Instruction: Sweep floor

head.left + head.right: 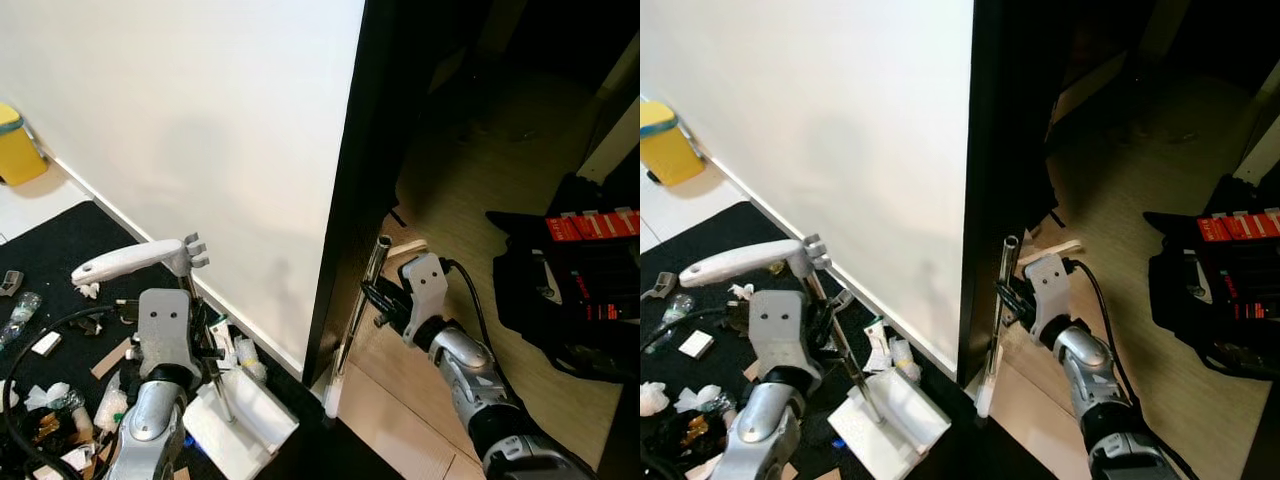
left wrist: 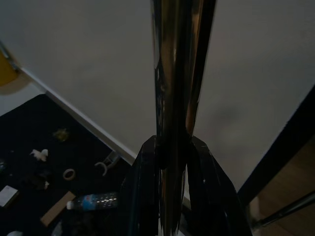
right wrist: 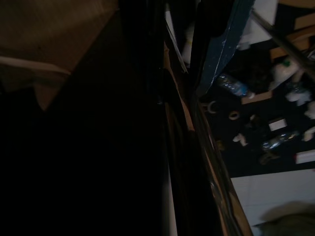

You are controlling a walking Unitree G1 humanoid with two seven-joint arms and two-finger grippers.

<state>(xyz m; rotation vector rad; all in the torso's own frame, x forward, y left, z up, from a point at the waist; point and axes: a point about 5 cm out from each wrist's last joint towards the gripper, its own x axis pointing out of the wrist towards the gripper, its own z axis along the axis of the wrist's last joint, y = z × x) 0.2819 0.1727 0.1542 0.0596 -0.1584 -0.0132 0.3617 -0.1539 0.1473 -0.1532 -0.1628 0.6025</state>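
**Two tools held ready beside a littered mat**

At the lower left of the head view, the left gripper [image 1: 200,345] is seen with its fingers [image 2: 147,187] shut on a metal pole [image 2: 174,73], which runs down to the white dustpan [image 1: 240,415] resting on the black mat [image 1: 60,240]; the pan appears to be kept low so that litter can be pushed into it. The pole's white handle [image 1: 125,262] is angled toward the left edge. At lower centre-right, the right gripper [image 1: 385,300] is clamped round the chrome broom pole [image 1: 365,300], held near-upright against the dark door edge [image 1: 350,180], seemingly parked clear of the work. Scattered litter [image 1: 40,340], including tissues and bottles, lies on the mat at lower left, not yet swept. Further back, a yellow bin [image 1: 20,145] stands at the left edge, and a black case [image 1: 580,270] lies on the wooden floor [image 1: 450,190] at right.
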